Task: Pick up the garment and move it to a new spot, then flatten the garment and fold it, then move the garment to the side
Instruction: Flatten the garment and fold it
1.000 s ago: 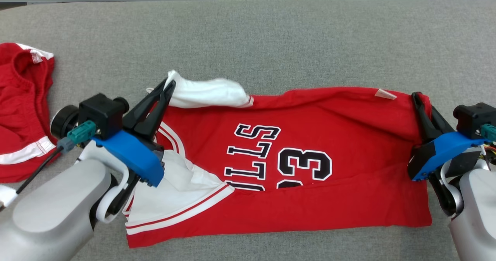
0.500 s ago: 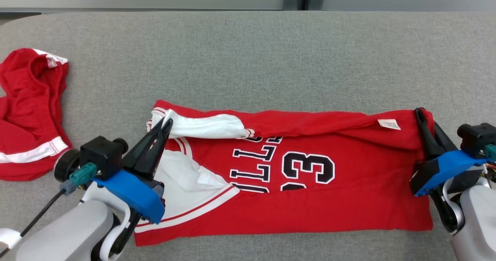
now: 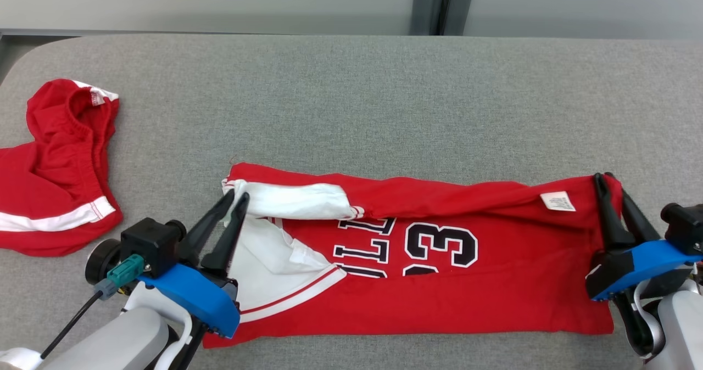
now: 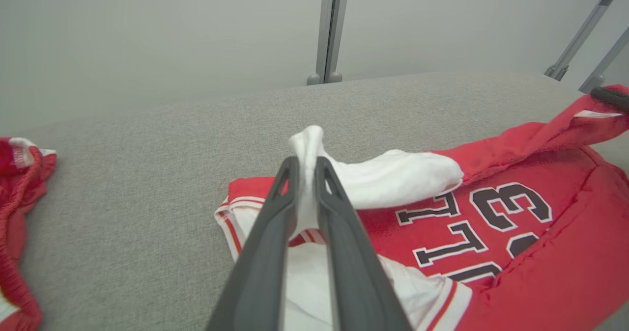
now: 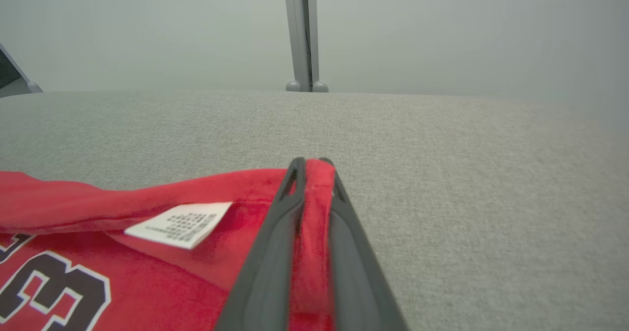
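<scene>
A red garment point(image 3: 439, 287) lies on the gray desk point(image 3: 351, 95), close to the front edge, and it is stretched out long from left to right. It is a sports shirt with black letters and numbers on it, and they look turned sideways in the head view. The side of the shirt away from the robot is rolled over toward the front, so part of the letters is covered. The left jaws are pinched almost closed on a white bit of the shirt at its far left corner. In the left wrist view, the two dark fingers point(image 4: 265, 257) squeeze the white cloth between them, and the cloth sticks up past the tips. More white cloth with red and white stripes lies just under that arm. The right jaws are pinched closed on the far right corner of the shirt. In the right wrist view, red cloth sits tight between the fingers point(image 5: 275, 252). A small white label point(image 3: 558, 201) lies on the red cloth just beside the right jaws. Another piece of red clothing with a white stripe, the red shorts point(image 3: 55, 194), lies bunched up far off on the left side of the desk, well apart from the shirt.
</scene>
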Robot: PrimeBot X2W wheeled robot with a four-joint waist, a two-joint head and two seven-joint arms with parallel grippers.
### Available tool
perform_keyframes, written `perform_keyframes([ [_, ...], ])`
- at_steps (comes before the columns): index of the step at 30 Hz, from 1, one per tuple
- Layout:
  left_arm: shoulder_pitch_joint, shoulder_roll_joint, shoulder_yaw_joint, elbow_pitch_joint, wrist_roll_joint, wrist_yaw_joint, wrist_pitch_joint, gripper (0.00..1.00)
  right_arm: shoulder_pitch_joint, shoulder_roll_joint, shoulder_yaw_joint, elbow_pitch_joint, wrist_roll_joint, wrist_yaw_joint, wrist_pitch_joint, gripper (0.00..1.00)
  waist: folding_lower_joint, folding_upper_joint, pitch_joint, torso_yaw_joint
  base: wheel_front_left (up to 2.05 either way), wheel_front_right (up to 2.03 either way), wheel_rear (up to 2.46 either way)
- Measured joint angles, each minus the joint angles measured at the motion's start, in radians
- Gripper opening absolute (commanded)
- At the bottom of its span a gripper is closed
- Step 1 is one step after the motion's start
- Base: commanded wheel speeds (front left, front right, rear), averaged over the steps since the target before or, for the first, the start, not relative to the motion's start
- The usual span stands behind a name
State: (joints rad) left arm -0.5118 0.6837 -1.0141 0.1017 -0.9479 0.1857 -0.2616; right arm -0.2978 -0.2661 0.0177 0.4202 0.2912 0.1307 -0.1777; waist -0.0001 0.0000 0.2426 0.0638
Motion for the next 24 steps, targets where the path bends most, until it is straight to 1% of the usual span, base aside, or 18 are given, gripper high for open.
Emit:
perform_keyframes([
  [5,0.042,-0.017,0.049,-0.013,0.029,0.009,0.0,1.0,0.035,0.004,-0.028,-0.058,0.007,0.0,-0.01,1.0,0.0,0.0,-0.017,0.002,0.0,0.0,0.0],
  [8,0.069,-0.033,0.106,-0.023,0.056,0.019,0.0,1.0,0.048,0.007,-0.046,-0.092,0.008,0.0,-0.014,1.0,0.0,0.0,-0.024,0.002,0.0,0.0,0.0],
  [12,0.111,-0.066,0.221,-0.038,0.128,0.043,0.0,1.0,0.062,0.006,-0.069,-0.113,0.009,0.0,-0.001,1.0,0.0,0.0,-0.03,0.005,0.0,0.0,0.0],
  [15,0.152,-0.095,0.321,-0.05,0.205,0.058,0.0,1.0,0.067,0.012,-0.094,-0.115,0.002,0.0,0.016,1.0,0.0,0.0,-0.031,0.009,0.0,0.0,0.0],
  [19,0.211,-0.145,0.445,-0.071,0.299,0.06,0.0,1.0,0.075,0.035,-0.123,-0.101,-0.007,0.0,0.044,1.0,0.0,0.0,-0.027,0.015,0.0,0.0,0.0],
  [24,0.275,-0.211,0.584,-0.085,0.405,0.041,0.0,1.0,0.073,0.057,-0.148,-0.059,-0.012,0.0,0.072,1.0,0.0,0.0,-0.018,0.021,0.0,0.0,0.0],
])
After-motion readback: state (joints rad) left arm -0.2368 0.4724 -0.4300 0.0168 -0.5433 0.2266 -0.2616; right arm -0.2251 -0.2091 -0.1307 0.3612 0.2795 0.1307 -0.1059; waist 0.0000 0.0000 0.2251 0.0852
